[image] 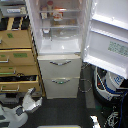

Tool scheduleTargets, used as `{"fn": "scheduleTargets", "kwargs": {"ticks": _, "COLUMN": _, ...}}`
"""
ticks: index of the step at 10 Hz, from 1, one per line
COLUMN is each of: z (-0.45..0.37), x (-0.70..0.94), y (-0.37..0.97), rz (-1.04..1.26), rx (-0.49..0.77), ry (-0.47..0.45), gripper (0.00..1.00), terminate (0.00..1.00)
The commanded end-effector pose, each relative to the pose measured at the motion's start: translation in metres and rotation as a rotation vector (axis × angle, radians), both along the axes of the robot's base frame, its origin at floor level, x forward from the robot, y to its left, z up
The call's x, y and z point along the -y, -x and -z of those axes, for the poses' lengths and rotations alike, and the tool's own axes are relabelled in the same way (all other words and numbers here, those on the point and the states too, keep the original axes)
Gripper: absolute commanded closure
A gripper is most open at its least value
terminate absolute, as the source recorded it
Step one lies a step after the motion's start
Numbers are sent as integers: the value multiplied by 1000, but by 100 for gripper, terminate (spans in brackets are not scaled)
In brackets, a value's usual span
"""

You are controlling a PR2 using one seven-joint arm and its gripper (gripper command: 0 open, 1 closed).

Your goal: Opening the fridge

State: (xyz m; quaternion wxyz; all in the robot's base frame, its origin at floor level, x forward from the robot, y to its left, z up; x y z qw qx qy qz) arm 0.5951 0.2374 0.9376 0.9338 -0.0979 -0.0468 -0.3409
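Observation:
The white fridge [60,70] stands in the middle of the exterior view. Its upper door [107,42] is swung wide open toward the exterior view's right, inner side facing the camera, and lit shelves [60,22] with a few items show inside. Below, two drawers with curved silver handles [60,63] are closed. My gripper [31,94] is low at the exterior view's left, in front of the wooden cabinet, well apart from the fridge and holding nothing that I can see. Its fingers point upward; the gap between them is too blurred to judge.
A tan wooden drawer cabinet [17,55] stands directly left of the fridge, with some drawers pulled out. A white-and-blue robot body [107,82] with cables sits under the open door at the lower right. Dark floor [60,110] lies in front of the fridge.

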Motion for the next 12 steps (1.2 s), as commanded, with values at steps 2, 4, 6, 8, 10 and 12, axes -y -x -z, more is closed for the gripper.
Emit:
{"fn": "scheduleTargets", "kwargs": {"ticks": 2, "z": 28, "x": -196, "y": 153, "rz": -372, "rx": 191, "ry": 11, "gripper": 0, "terminate": 0}}
{"fn": "scheduleTargets", "kwargs": {"ticks": 4, "z": 41, "x": -172, "y": 145, "rz": -368, "rx": 173, "ry": 46, "gripper": 0, "terminate": 0}}
{"fn": "scheduleTargets", "kwargs": {"ticks": 6, "z": 36, "x": -149, "y": 132, "rz": -336, "rx": 179, "ry": 53, "gripper": 0, "terminate": 0}}
{"fn": "scheduleTargets", "kwargs": {"ticks": 8, "z": 15, "x": -131, "y": 100, "rz": -311, "rx": 196, "ry": 50, "gripper": 0, "terminate": 0}}
{"fn": "scheduleTargets", "kwargs": {"ticks": 10, "z": -4, "x": -104, "y": 66, "rz": -260, "rx": 221, "ry": 48, "gripper": 0, "terminate": 0}}
{"fn": "scheduleTargets", "kwargs": {"ticks": 12, "z": -5, "x": -96, "y": 50, "rz": -260, "rx": 224, "ry": 36, "gripper": 0, "terminate": 100}}
